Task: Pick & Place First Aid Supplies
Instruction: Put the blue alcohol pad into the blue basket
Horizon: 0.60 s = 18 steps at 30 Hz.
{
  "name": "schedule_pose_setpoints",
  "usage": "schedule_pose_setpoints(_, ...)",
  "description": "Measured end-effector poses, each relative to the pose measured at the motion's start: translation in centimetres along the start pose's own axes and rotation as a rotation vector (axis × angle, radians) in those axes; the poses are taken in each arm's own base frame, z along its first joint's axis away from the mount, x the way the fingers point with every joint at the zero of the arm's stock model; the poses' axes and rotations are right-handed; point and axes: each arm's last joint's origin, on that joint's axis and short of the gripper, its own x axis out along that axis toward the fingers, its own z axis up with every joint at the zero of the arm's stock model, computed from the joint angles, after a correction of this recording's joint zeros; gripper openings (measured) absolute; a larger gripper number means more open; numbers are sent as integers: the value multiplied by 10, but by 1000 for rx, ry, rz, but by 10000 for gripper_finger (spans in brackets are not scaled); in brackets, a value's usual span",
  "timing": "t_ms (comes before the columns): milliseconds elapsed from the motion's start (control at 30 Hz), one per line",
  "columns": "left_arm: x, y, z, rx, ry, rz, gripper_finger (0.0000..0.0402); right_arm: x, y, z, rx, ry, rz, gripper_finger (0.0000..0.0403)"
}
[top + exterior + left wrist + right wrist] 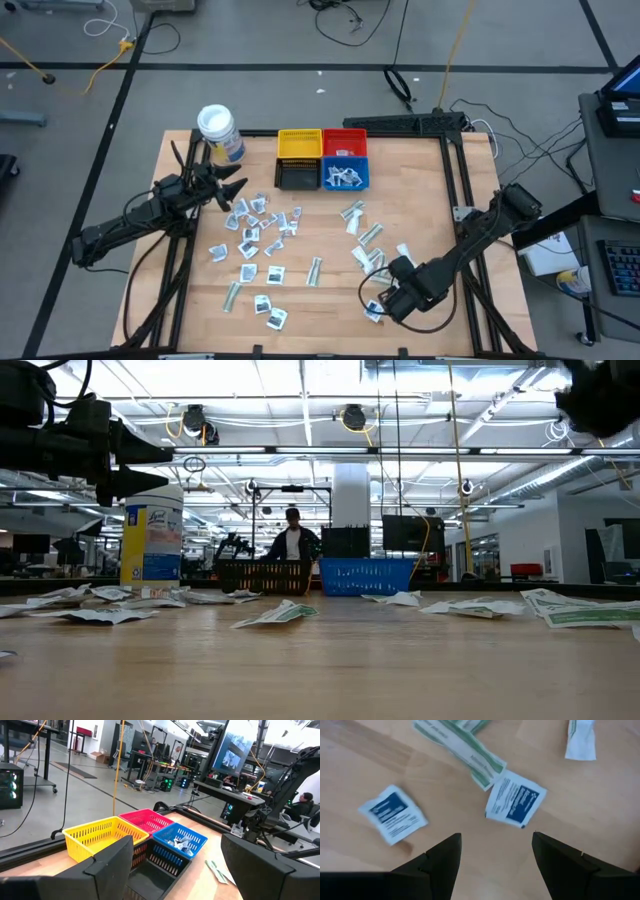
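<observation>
Packets (pixel 262 232) of first aid supplies lay scattered flat over the wooden table (pixel 430 190), most of them between the two arms. The right gripper (pixel 383 305) hung low over the table's near right part with its fingers (pixel 442 857) partly spread and nothing between them. Just ahead of its fingertips lay a square white packet with a blue label (pixel 514 803), flat on the wood and apart from both fingers. A second blue-labelled square packet (pixel 393 813) lay off to one side of it, beyond the other finger. A long green-striped strip (pixel 470 755) lay farther ahead, its end touching or overlapping the first square packet. Another white packet (pixel 581 741) sat farther out still.

The left gripper (pixel 232 190) was held above the table near the white-lidded jar (pixel 219 131), its fingers also spread and empty. The main scatter of packets lay just beyond and to the side of its tips. Ahead of it stood the yellow bin (pixel 97 835), the red bin (pixel 145 820), the blue bin (pixel 179 840) with several packets inside, and the black bin (pixel 150 880) nearest to it.
</observation>
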Motion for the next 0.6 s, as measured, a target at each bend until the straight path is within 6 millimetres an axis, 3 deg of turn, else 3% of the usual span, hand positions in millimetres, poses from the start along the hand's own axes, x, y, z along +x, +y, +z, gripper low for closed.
schedule_pose_setpoints(367, 0, 0, 0, 0, 0, 0, 306, 43, -10, 3, -26, 59, 50, 238)
schedule_pose_setpoints(600, 0, 0, 0, 0, 0, 0, 306, 54, -17, 6, -43, 33, 30, 214)
